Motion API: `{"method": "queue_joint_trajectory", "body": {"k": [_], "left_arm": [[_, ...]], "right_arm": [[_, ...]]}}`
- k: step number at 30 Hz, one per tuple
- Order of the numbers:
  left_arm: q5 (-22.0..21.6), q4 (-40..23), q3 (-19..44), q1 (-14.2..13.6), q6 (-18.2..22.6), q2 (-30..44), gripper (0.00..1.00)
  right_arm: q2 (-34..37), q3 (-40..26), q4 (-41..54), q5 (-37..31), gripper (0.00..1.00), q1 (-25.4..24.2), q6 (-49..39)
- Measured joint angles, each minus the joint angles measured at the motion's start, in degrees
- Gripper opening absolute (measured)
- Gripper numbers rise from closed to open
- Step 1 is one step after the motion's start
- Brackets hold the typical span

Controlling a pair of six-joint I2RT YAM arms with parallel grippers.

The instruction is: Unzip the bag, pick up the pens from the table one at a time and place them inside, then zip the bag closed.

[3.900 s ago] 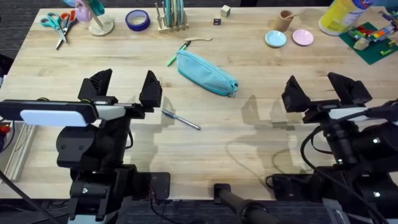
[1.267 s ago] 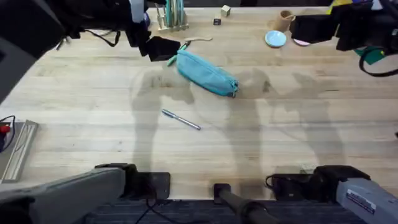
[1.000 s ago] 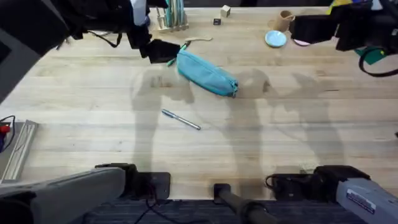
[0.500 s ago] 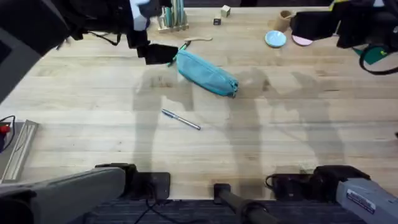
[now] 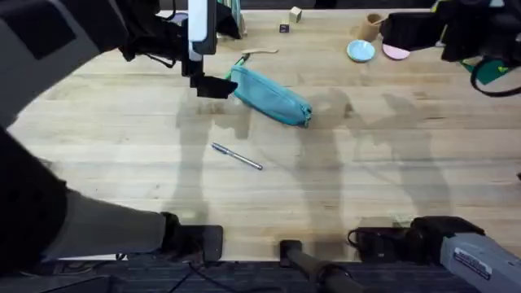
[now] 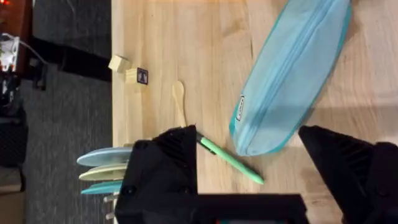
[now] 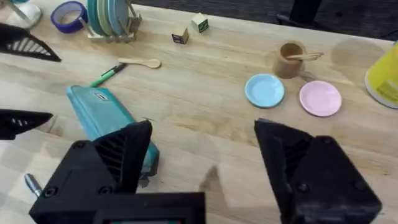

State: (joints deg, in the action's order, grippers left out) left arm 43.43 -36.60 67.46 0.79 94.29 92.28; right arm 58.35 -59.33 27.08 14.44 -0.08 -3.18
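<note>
Left tool [image 6: 249, 180]: fingers spread wide, gripping nothing, hanging over the far-left end of the bag [image 5: 270, 94]. In the left wrist view the bag's end and the green pen [image 6: 231, 160] sit in the gap between the two black fingers [image 6: 163, 171]; contact with either cannot be told. In the overhead view one dark finger tip sits just beside the bag's far-left end.

Right tool [image 7: 202, 165]: also released, fingers wide apart, nothing between them. It is raised at the far right, well apart from the bag.

Table [image 5: 391, 163]: pale wood with plank grain, arm shadows across the middle. Along the far edge, left to right: a rack with upright coloured plates [image 7: 111, 15], a wooden spoon [image 7: 140, 63], two small blocks [image 7: 189, 29], a light blue dish [image 7: 264, 90], a wooden cup, a pink dish [image 7: 320, 98]. A blue tape roll [image 7: 67, 14] lies left of the rack. Dark floor beyond the far edge.

Bag: teal, zipper closed, lying diagonally from far-left to near-right, centre-left of the table. The green pen lies at its far-left end, just beside it. Silver pen [image 5: 237, 156] lies nearer, well apart from the bag and from both tools.
</note>
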Motion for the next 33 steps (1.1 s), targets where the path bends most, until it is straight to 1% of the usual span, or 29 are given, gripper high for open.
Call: {"method": "queue_joint_trajectory", "body": {"k": [3, 9, 11, 20, 25, 33], "left_arm": [[0.54, 0.17, 0.00, 0.89, 0.97, 1.60, 0.992], [1.41, 0.61, 0.00, 4.14, 2.15, 5.57, 0.991], [1.61, 1.01, 0.00, 4.48, 2.45, 6.44, 0.991], [2.09, 1.22, 0.00, 4.16, 2.85, 6.79, 0.993], [2.11, 1.50, 0.00, 3.32, 2.87, 6.79, 0.993], [2.46, 6.03, 0.04, 1.58, 3.05, 7.49, 0.994]], "right_arm": [[0.00, 0.00, -0.01, 0.00, 0.996, 0.00, 0.00], [0.00, 0.00, -0.01, 0.00, 0.996, 0.00, 0.00], [0.00, 0.00, -0.01, 0.00, 0.996, 0.00, 0.00], [0.00, 0.00, 0.14, 0.00, 0.996, 0.00, 0.02], [0.00, 0.00, 0.14, 0.00, 0.996, 0.00, 0.02], [0.00, 0.00, 0.16, 0.00, 0.996, 0.00, 0.02]]}}
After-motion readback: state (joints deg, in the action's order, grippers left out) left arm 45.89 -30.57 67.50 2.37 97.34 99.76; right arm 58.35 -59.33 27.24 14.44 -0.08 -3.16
